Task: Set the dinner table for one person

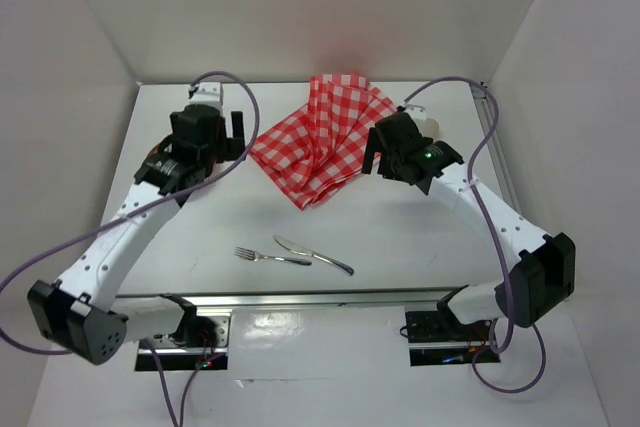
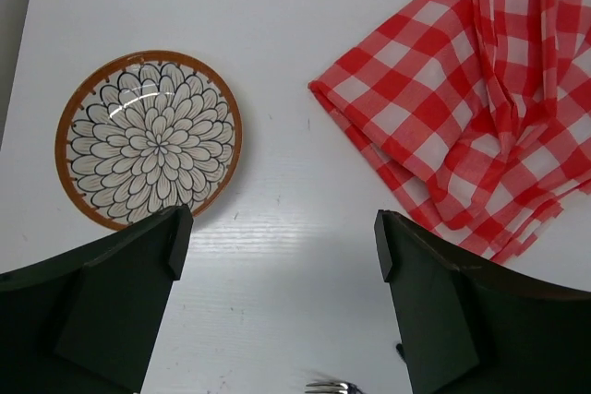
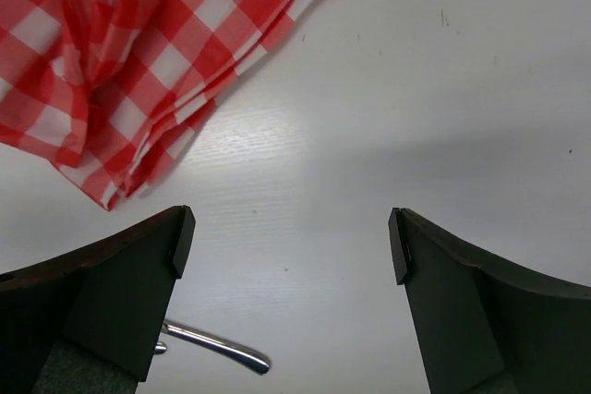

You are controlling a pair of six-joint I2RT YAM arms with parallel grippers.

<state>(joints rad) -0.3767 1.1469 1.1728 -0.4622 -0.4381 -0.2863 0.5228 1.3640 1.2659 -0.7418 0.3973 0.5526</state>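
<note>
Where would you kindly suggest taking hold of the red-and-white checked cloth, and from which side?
Probably the pointed near corner of the checked cloth: several folded layers stack there, giving some bulk to pinch. The cloth lies low on the dinner table, so come straight down from above with the open right claw, which hovers close beside that corner.

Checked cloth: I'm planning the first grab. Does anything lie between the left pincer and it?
Nothing visible does. In the left wrist view only bare dinner table separates the open left pincer from the checked cloth. The patterned plate sits off to the side, apart from the cloth and outside that path.
</note>
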